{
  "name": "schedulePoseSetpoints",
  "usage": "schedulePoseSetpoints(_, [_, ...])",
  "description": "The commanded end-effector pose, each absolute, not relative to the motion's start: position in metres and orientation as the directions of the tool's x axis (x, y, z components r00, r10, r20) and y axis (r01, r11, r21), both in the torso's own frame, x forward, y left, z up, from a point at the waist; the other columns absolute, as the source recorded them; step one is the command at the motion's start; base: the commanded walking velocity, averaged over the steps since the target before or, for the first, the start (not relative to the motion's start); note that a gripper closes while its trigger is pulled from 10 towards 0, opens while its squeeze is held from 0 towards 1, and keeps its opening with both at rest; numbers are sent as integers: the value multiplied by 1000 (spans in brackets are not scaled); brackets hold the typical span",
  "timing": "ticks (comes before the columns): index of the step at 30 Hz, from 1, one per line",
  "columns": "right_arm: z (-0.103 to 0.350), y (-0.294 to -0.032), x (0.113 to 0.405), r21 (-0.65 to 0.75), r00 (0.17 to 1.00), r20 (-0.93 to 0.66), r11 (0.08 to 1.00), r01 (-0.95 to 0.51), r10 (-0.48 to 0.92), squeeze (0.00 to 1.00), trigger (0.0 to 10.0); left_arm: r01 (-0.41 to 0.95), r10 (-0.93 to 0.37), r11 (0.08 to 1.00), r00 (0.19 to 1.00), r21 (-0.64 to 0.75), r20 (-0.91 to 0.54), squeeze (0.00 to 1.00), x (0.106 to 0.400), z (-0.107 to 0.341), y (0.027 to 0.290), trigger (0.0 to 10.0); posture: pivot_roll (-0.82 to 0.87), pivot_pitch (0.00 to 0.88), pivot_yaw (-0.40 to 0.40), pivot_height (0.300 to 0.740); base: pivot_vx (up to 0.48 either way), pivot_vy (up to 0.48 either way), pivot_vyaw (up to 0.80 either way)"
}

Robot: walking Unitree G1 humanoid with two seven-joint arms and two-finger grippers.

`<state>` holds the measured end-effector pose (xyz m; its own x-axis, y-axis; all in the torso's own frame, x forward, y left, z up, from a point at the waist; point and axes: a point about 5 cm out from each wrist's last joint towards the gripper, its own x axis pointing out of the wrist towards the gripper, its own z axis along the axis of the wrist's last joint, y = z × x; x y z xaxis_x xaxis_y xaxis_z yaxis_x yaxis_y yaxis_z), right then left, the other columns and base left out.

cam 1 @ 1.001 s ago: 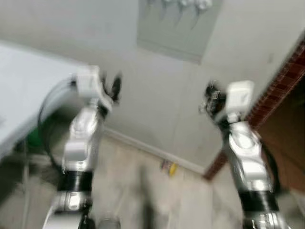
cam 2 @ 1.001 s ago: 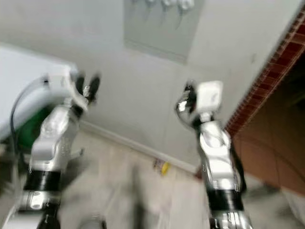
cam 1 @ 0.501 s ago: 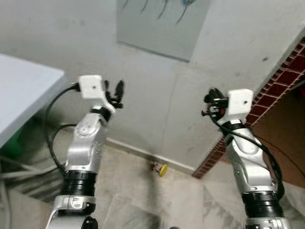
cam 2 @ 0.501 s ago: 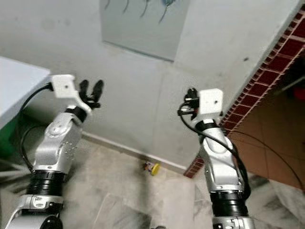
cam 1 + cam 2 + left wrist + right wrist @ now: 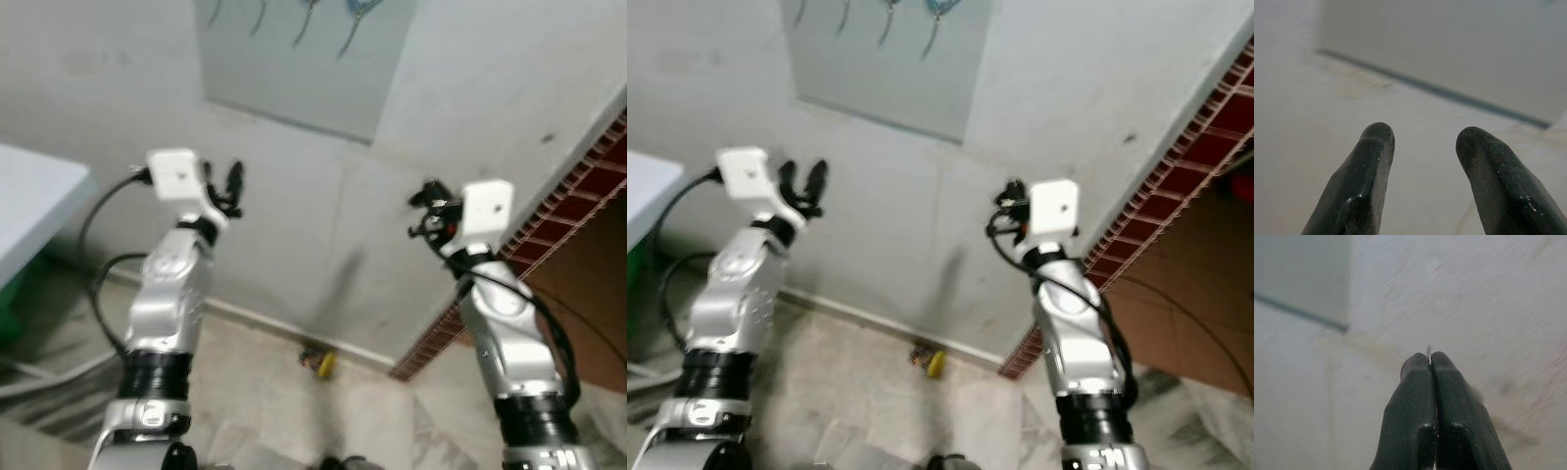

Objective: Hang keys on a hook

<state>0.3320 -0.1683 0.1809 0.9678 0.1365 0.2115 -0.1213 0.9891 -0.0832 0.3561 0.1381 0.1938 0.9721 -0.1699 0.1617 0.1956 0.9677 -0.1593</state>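
A grey panel (image 5: pixel 294 73) is fixed high on the white wall, with several thin hooks (image 5: pixel 302 22) along its top; something bluish (image 5: pixel 361 8) hangs from one. My right gripper (image 5: pixel 426 208) is raised below and right of the panel. It is shut (image 5: pixel 1430 360), and a thin silver sliver of the keys (image 5: pixel 1429 350) sticks out between its tips. My left gripper (image 5: pixel 803 181) is raised to the panel's lower left, open (image 5: pixel 1425 142) with nothing between its fingers. Both stand short of the wall.
A red brick wall edge (image 5: pixel 578 186) runs down the right side. A white table (image 5: pixel 29 201) stands at the left. A small yellow object (image 5: pixel 323 362) lies on the floor by the baseboard.
The camera has tilted up and steadied, so the blur is gone and the panel and hooks sit lower in the picture. Both arms hold about the same raised pose.
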Motion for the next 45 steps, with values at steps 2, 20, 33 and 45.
schedulePoseSetpoints(2, [188,-163,332,-82,959,236,987,-139,155,0,10000,152,-128,978,979,-143,161,0,356,196,149,10000,47,158,-91,740,341,0,0])
schedulePoseSetpoints(20, [187,-163,331,-86,960,233,986,-141,158,0,10000,140,-117,981,979,-135,164,0,355,195,149,10000,49,169,-92,740,0,0,0])
schedulePoseSetpoints(33, [166,-192,322,-11,982,186,1000,-18,20,0,10000,176,-165,978,981,-115,100,0,341,173,143,10000,42,187,-77,740,0,0,0])
schedulePoseSetpoints(45, [156,-207,310,7,986,160,999,37,-37,0,10000,207,-201,970,978,-124,59,0,333,165,150,10000,40,201,-53,740,0,0,0])
